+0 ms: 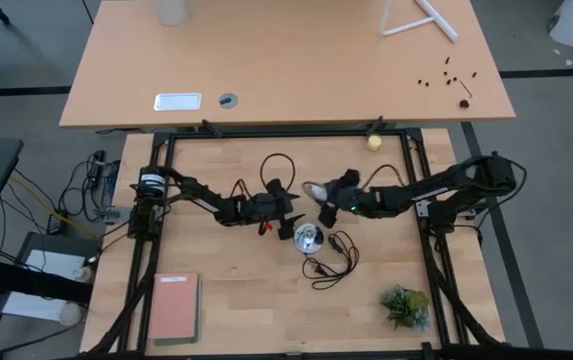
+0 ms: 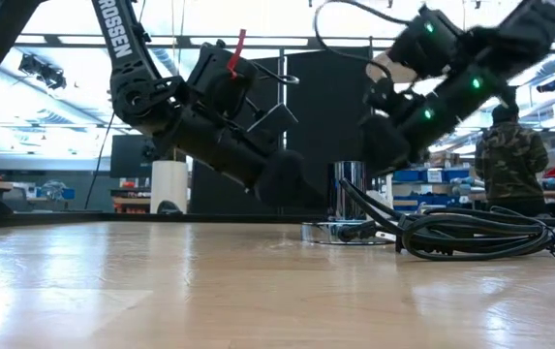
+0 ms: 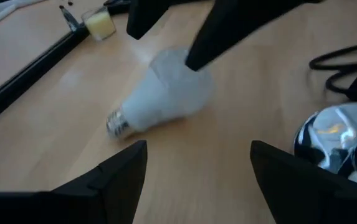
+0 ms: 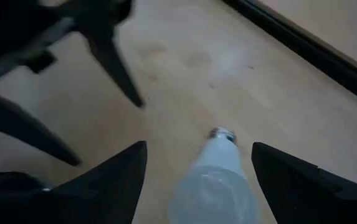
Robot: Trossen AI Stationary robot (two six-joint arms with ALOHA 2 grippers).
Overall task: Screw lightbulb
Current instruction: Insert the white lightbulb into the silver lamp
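The white frosted lightbulb (image 1: pixel 312 190) is held above the table near its middle by my right gripper (image 1: pixel 323 196). The bulb lies about level, and its metal screw base (image 4: pixel 223 134) points away from the right wrist. It also shows in the left wrist view (image 3: pixel 166 93). My left gripper (image 3: pixel 197 180) is open and empty, just to the bulb's left (image 1: pixel 291 207), with its fingers toward the bulb. The round silver socket (image 1: pixel 308 237) rests on the table with its black cord (image 1: pixel 331 260), nearer the front edge. My right gripper holds the lightbulb by its wide frosted globe (image 4: pixel 215 193) between its two fingers, which lie along the bulb. One fingertip (image 3: pixel 194 61) rests on the globe's end. The other finger's contact does not show clearly. The bulb is clear of the table, base forward.
A small yellowish candle in a glass stands by the far frame bar. A reddish book (image 1: pixel 174 305) lies at the near left and a small green plant (image 1: pixel 406 305) at the near right. A person (image 2: pixel 509 160) stands in the room beyond.
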